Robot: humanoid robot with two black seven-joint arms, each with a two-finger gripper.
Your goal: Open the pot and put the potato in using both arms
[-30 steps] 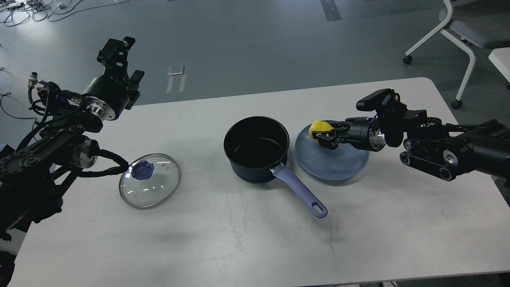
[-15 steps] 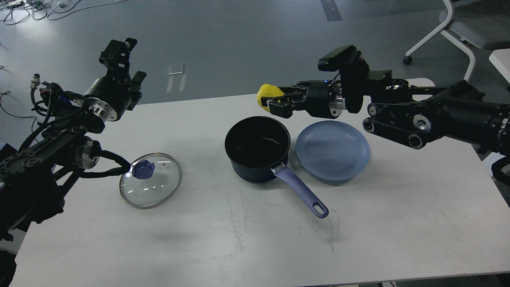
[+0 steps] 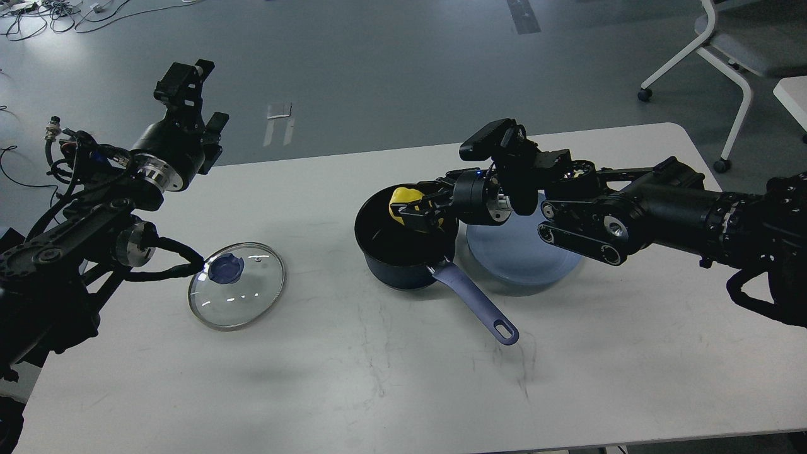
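I have the potato clamped between the fingers of my right gripper, which reaches in from the right of the frame toward centre. The potato sits at the very tips of the fingers, on their left side, and it hangs over the open mouth of the pot, toward the upper right part of the rim. Whether it is below the rim line or just above it I cannot tell from this angle. In my judgement the coming move turns on this one relation: the potato is over the opening, so letting go should drop it straight down inside.

The pot stands upright at centre frame, its handle pointing toward the lower right, clear of my arm. The fingers lie close to the pot's far-right wall; I judge that a release with the fingers low could knock the rim on the way out.

The plate lies just right of the pot, partly hidden under my right forearm, with nothing showing on its visible part. The lid lies flat on the tabletop at left of centre, knob up, well apart from the pot.

My left gripper is raised at the upper left of the frame, beyond the tabletop edge, holding nothing; seen end-on, I cannot tell how far its fingers stand apart. The right arm is plainly the nearer one.

Remaining by my estimate: release and withdrawal.
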